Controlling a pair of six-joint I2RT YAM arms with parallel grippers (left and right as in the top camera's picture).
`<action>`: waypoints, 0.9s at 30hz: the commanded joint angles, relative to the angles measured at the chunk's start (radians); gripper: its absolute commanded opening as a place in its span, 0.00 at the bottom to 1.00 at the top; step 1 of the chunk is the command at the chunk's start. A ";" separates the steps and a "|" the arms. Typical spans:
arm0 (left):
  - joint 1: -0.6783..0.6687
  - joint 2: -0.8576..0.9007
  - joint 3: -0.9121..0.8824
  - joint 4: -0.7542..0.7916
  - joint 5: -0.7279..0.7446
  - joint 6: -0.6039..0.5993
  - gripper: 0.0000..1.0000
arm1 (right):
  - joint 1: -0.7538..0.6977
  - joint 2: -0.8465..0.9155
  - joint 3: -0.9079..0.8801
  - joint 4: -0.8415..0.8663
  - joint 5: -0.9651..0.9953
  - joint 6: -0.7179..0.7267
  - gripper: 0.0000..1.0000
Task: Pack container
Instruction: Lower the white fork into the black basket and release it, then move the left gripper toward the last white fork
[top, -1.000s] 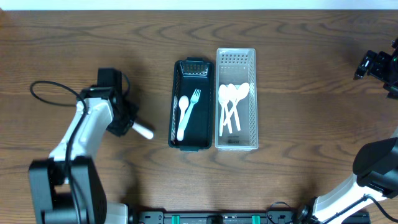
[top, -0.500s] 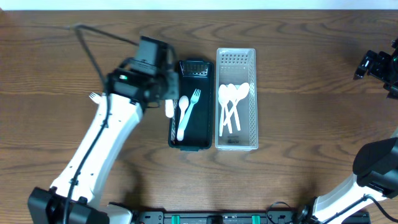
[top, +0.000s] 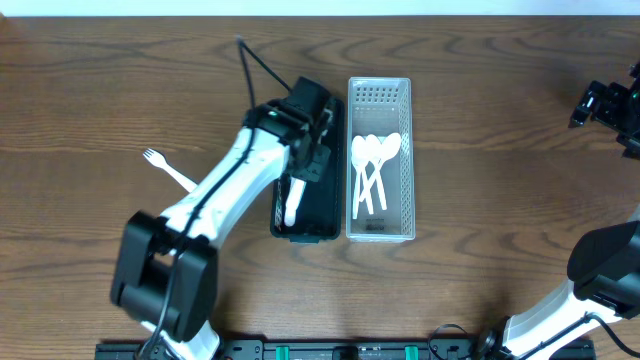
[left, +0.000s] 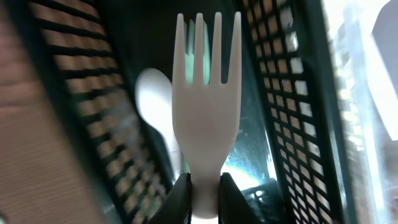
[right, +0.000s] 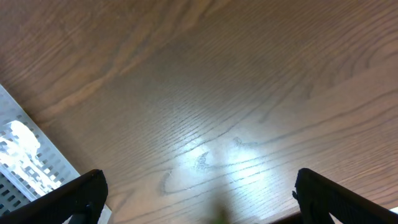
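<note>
While the left gripper is clamped on the neck of a white plastic fork, its dark fingers press the handle from either side. In the wrist view the four tines point straight up the frame. The fork is plain, smooth and matt. It sits over the dark green basket, whose slotted walls run up both sides of it. Whether it touches the basket floor cannot be told.

Just behind the fork, a white spoon lies on that floor, its bowl to the left of the tines. Past the right-hand wall, a pale strip of the clear basket is blurred.

From overhead, the left gripper covers the upper half of the dark green basket, and the held fork is partly hidden beneath it. Only the handle of a white fork shows below the gripper. The clear basket stands touching the dark one on its right and holds a bunch of white spoons, bowls up and handles crossing. A second fork lies on the wooden table, left of the arm and well apart from both baskets. A black cable loops up from the arm.

The right gripper is at the right table edge. In its own wrist view the right gripper has its fingers spread wide over bare wood, holding nothing.
</note>
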 joint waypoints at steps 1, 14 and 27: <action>-0.013 0.018 0.009 -0.002 -0.011 0.016 0.15 | 0.003 -0.002 -0.005 -0.001 -0.004 -0.015 0.99; 0.006 -0.124 0.183 -0.156 -0.196 0.075 0.61 | 0.003 -0.002 -0.005 -0.001 -0.004 -0.015 0.99; 0.553 -0.207 0.237 -0.181 -0.229 -0.296 0.76 | 0.003 -0.002 -0.005 0.000 -0.005 -0.015 0.99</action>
